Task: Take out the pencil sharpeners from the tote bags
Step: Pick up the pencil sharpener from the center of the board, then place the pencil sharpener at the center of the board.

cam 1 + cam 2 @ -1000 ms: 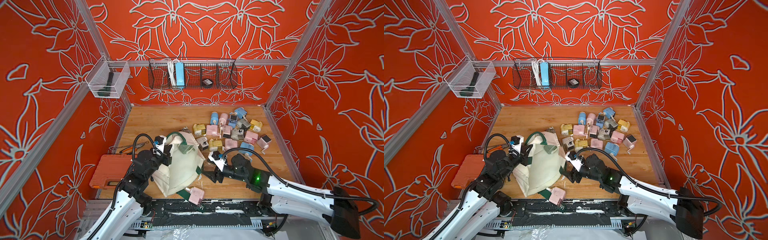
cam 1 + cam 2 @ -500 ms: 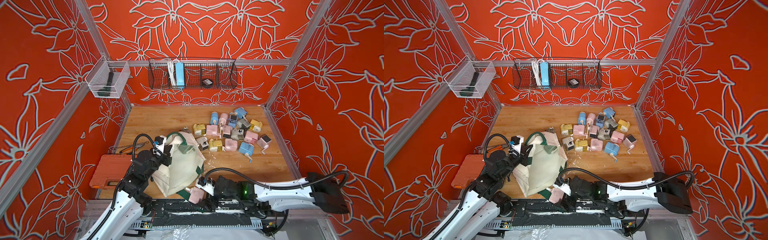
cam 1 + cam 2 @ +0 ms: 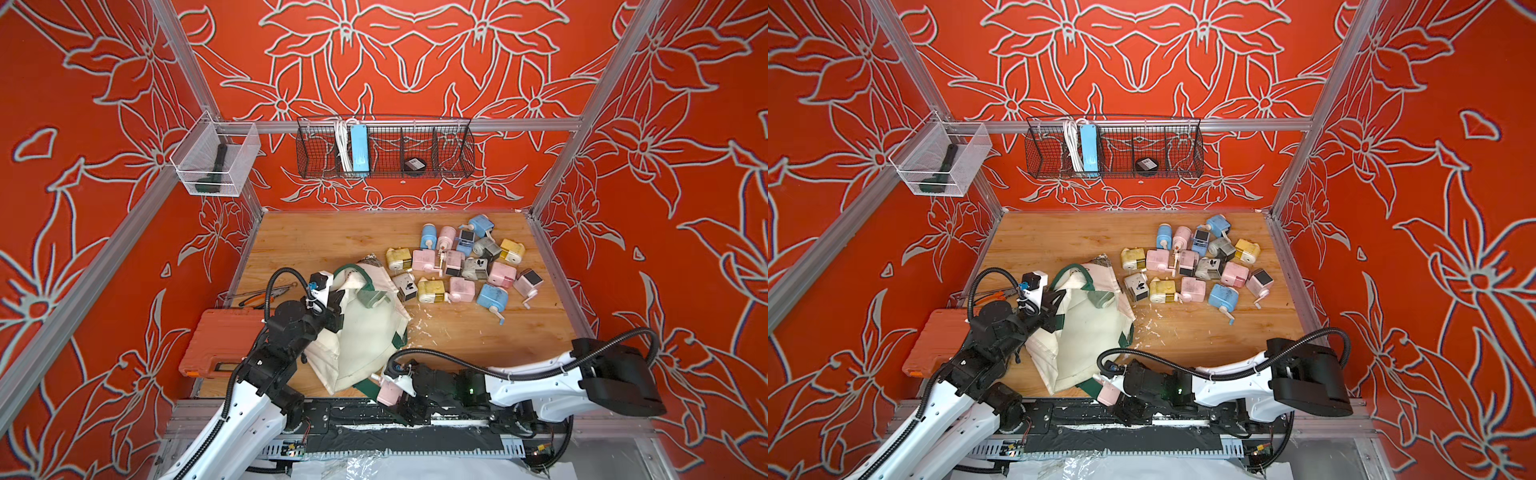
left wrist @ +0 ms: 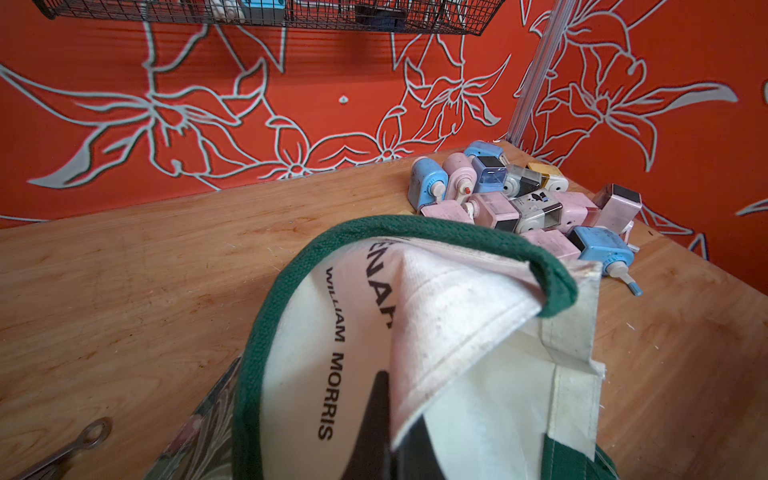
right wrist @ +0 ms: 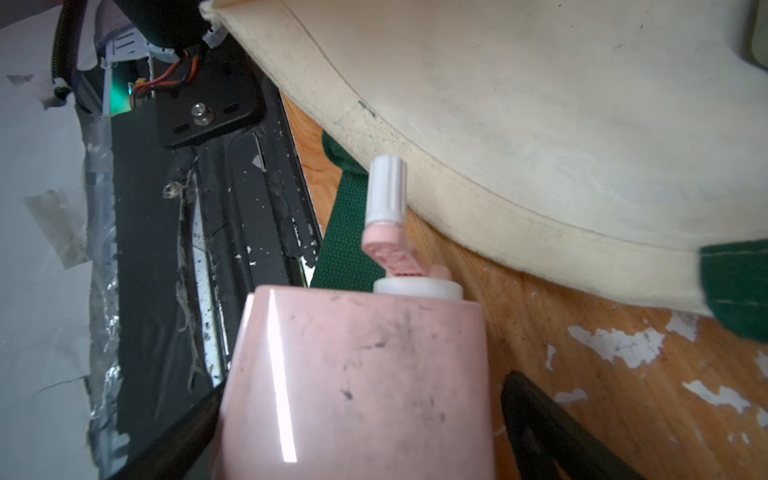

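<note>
The cream tote bag [image 3: 361, 332] [image 3: 1088, 328] with green handles lies slumped at the table's front left. My left gripper [image 3: 334, 318] [image 4: 395, 415] is shut on its rim fabric [image 4: 457, 332]. A grey-green pencil sharpener [image 3: 372, 297] [image 3: 1102, 298] shows in the bag's mouth. A pink sharpener [image 3: 388, 392] [image 5: 357, 374] lies at the front edge by the bag's lower corner. My right gripper [image 3: 392, 399] [image 5: 357, 415] is open and straddles it, with a gap at one finger [image 5: 540, 415]. Several pastel sharpeners [image 3: 461, 266] [image 4: 519, 199] lie heaped at the back right.
An orange plastic case [image 3: 220, 345] and pliers [image 3: 266, 293] lie left of the bag. On the back wall hang a wire basket [image 3: 453, 149] with a blue power strip [image 3: 359, 147] and a clear bin [image 3: 214, 160]. A black rail [image 3: 353, 419] runs along the front edge.
My right arm has swung from the bag's right side down to the front edge and now has the pink sharpener between its fingers. The left arm and bag have stayed put.
</note>
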